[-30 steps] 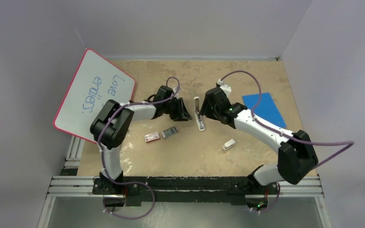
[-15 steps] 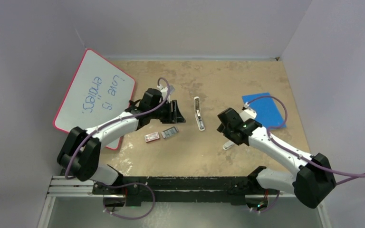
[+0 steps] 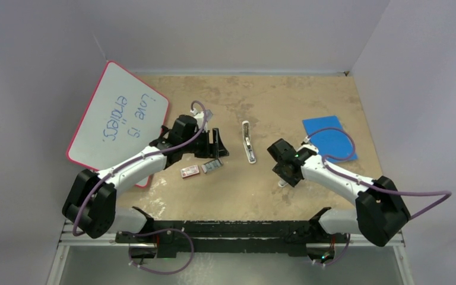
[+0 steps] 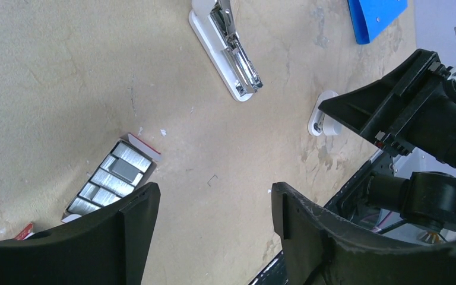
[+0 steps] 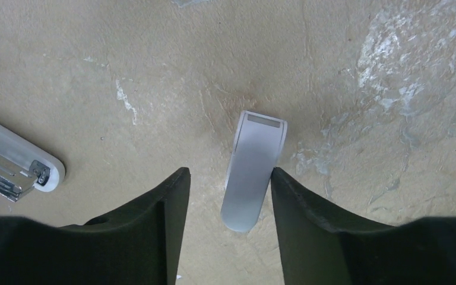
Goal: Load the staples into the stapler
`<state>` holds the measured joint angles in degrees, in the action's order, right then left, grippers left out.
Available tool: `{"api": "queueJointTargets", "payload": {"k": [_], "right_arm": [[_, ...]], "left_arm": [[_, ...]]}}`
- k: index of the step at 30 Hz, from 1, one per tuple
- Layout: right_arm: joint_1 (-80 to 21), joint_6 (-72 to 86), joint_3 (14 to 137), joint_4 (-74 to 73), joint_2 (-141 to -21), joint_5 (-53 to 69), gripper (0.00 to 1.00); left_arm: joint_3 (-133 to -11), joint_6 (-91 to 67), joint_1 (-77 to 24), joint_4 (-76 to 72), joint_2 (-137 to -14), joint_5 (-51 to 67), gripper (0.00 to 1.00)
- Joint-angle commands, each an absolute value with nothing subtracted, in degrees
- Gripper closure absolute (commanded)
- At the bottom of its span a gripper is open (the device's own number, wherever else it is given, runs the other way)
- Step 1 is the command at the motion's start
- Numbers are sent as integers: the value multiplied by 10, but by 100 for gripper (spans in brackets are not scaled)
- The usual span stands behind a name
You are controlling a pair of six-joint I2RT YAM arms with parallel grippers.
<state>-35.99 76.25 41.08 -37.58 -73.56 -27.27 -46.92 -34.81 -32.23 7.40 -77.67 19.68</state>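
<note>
Desk [image 3: 237, 95] carries everything, so places here are given from the stapler [image 3: 249, 142], which lies open with its metal channel up, unheld, midway between the two arms. Far to the stapler's left leans a whiteboard [image 3: 119, 119]; to its right lies a blue sheet [image 3: 329, 136].

The left arm [image 3: 136, 163] reaches in from the stapler's left, its jaws apart and empty, hovering above bare desk. The right arm [image 3: 332, 172] comes in from the stapler's right and nearer the bases, and its jaws are apart, straddling a short white piece [image 5: 254, 172], not the stapler itself. Closing there would likely lift that stub, and a low finger could nudge the loose stapler round and turn its channel away.

A red-and-white box [image 3: 189, 171] sits left of the stapler, toward the bases. The staples [image 4: 116, 178] lie between that box and the stapler, in their own open box on the desk, with a red-edged flap at its end. They are thin and in separate strips: a hard or crooked pinch may well split or scatter them, or the left jaws may drag their box along.
</note>
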Motion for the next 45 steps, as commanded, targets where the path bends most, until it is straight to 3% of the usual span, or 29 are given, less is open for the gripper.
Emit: {"api": "queueJointTargets", "payload": {"k": [1, 4, 11, 15, 23, 33, 39, 45], "right_arm": [[-360, 798, 410, -395, -740, -266, 47], [-359, 786, 411, -382, -750, -261, 52], [-359, 695, 422, -323, -756, -239, 77], [-360, 627, 439, -270, -743, -220, 80], [-359, 518, 455, -142, -783, -130, 79], [-360, 495, 471, -181, -842, -164, 76], [-362, 484, 475, -195, -820, -168, 51], [-376, 492, 473, -216, -827, -177, 46]], "left_arm": [[-473, -343, -322, 52, -776, 209, 31], [-474, -344, -321, 50, -782, 218, 32], [-477, -345, -321, 49, -790, 232, 32], [-478, -348, -321, 45, -799, 242, 33], [-458, -387, -322, -7, -819, 303, 35], [-435, -434, -322, -68, -855, 349, 36], [-438, -435, -323, -70, -861, 349, 36], [-437, -435, -324, -68, -863, 345, 36]]}}
